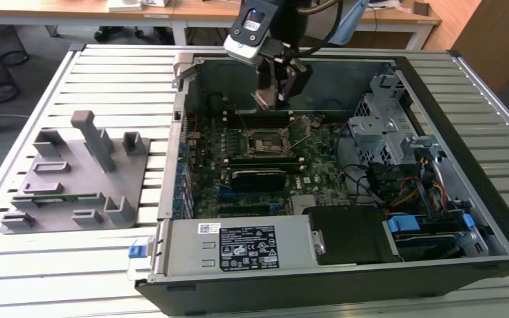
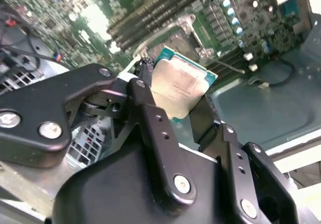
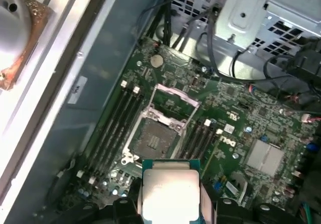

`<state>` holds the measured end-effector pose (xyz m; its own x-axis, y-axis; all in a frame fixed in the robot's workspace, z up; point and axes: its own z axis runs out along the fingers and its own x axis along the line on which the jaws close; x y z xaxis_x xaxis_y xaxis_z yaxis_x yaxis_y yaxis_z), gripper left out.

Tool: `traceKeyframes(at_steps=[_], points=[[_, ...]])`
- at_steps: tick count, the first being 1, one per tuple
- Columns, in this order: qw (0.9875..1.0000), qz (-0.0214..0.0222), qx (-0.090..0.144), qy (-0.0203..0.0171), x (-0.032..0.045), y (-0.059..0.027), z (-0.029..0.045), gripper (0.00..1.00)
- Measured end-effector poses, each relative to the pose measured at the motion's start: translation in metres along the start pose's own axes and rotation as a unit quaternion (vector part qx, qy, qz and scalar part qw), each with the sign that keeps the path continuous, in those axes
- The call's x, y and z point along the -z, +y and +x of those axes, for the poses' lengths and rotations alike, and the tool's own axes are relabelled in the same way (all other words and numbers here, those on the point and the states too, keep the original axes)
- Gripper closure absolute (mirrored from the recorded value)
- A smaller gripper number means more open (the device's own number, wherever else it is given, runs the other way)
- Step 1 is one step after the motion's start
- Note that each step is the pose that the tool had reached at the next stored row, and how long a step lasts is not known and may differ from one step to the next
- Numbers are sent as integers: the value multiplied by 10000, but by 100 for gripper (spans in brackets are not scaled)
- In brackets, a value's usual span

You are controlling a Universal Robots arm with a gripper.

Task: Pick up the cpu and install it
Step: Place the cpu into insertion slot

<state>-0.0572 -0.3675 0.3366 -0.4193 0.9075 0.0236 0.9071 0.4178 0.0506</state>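
In the exterior view, one arm hangs over one open black computer case [image 1: 493, 199] lying on a white slatted worktop [image 1: 104, 66]. Its single pincer [image 1: 272, 98] is above the green motherboard [image 1: 317, 169], over the one square socket [image 1: 268, 141]. On the exterior view's left sits one grey moulded fixture [image 1: 73, 179] with blocky upright posts and one narrow green memory stick [image 1: 56, 197] lying in it.

In the second wrist view, the pincer [image 2: 173, 91] has two matte black fingers [image 2: 145, 108] with shiny screw heads, clamped on opposite edges of the one cpu [image 2: 180, 86]. It is a flat square with a dull silver metal top on a teal-edged base, held tilted and clear above the board.

In the first wrist view, the cpu [image 3: 169, 191] hovers near the socket [image 3: 155, 138], whose bright metal frame stands open, with dark slots on both sides. One round silver coin cell [image 3: 157, 60] lies beyond.
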Motion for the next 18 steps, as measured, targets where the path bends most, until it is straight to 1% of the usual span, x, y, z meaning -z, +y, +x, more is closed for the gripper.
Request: traceKeyframes(at_steps=[2,3,6,9,11,13,15,18], points=[[10000,-1,0,1,-21,34,75,46],[10000,1,-14,0,-36,40,90,46],[9997,-5,-259,-11,-82,39,91,46],[9986,-11,-532,-25,-124,37,90,46],[9975,-15,-711,-35,-151,35,89,46],[9960,-20,-895,-44,-180,34,88,46],[9942,-24,-1073,-54,-208,32,88,46],[9909,-30,-1341,-67,-253,30,87,46]])
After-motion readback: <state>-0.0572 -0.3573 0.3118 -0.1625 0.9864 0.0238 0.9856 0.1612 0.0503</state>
